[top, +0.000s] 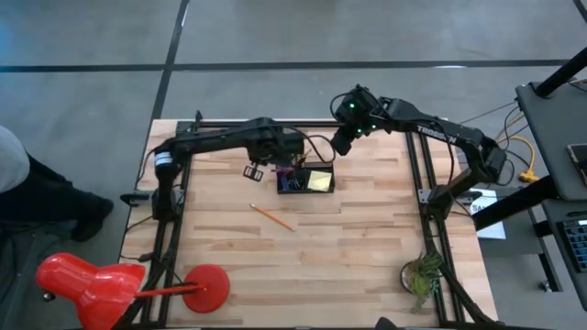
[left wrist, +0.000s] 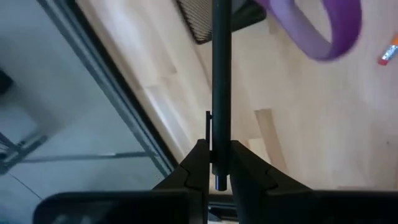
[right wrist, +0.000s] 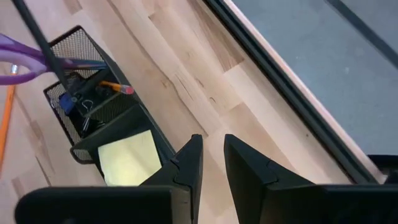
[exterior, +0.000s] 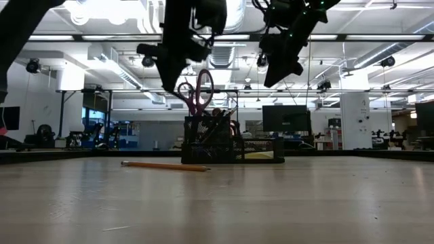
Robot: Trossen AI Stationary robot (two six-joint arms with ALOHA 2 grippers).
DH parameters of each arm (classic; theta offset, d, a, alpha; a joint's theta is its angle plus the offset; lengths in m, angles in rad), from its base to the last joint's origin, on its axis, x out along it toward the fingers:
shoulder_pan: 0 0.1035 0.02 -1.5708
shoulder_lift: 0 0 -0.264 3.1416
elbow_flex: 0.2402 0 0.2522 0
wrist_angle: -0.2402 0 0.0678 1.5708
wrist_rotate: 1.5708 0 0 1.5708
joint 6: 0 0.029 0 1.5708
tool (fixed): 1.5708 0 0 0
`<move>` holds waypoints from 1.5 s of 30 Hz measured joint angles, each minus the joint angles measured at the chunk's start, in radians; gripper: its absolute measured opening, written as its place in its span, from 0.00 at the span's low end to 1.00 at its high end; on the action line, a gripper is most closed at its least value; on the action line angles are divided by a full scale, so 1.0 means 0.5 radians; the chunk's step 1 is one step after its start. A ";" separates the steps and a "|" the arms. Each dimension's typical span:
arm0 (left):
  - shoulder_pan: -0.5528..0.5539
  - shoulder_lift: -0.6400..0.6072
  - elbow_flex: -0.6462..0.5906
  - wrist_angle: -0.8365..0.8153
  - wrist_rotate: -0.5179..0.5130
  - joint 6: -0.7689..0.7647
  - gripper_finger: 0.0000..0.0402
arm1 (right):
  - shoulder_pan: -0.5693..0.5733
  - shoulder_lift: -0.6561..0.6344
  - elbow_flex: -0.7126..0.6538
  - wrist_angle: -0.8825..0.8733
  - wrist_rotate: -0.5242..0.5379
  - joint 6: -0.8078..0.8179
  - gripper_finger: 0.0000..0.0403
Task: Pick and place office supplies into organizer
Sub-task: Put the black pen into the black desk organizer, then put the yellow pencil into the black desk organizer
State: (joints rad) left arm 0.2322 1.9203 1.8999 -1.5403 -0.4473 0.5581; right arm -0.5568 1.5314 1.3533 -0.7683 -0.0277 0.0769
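Light wooden plank table [top: 348,257], seen from above, with both dark arms reaching over its far half. Left gripper [top: 254,171] hangs above the table just beside the organizer; in the left wrist view its fingers [left wrist: 198,163] are pressed onto a slim dark pen [left wrist: 220,74] that runs straight out from between them. Right gripper [top: 343,139] hovers in the air near the organizer's far right corner, its two fingers [right wrist: 189,163] slightly parted with nothing between them.

Small black wire-mesh organizer [top: 305,180] stands near the middle of the table's far half. Its lower section holds a flat yellow sticky-note pad [right wrist: 127,157]; its taller section holds purple-handled scissors [exterior: 196,91], handles upward, together with an orange pencil with a pink eraser [right wrist: 115,86], a blue item and small dark clips whose details are too small to tell.

A second orange pencil [top: 272,217] lies flat on the table, apart from the organizer on its near side.
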 joint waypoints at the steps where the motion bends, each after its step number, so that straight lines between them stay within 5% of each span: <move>1: -0.006 0.028 -0.002 -0.017 0.000 -0.027 0.06 | 0.000 -0.013 0.000 -0.003 0.001 -0.009 0.15; 17: -0.110 0.245 0.050 0.002 -0.230 -0.018 0.06 | -0.002 -0.146 -0.004 0.000 0.002 -0.002 0.15; 25: -0.196 0.245 0.044 0.222 -0.315 0.215 0.22 | 0.000 -0.146 -0.082 0.000 0.003 0.067 0.15; 34: -0.206 0.215 0.055 0.278 -0.336 0.032 0.25 | 0.033 -0.177 -0.132 -0.002 0.000 0.028 0.15; 45: -0.210 -0.249 -0.098 0.148 0.364 -0.699 0.25 | 0.230 -0.196 -0.137 0.093 -0.161 -0.169 0.15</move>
State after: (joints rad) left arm 0.1272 1.7959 1.8510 -1.4662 -0.2652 0.2084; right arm -0.4418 1.4333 1.2850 -0.7219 -0.1081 -0.0074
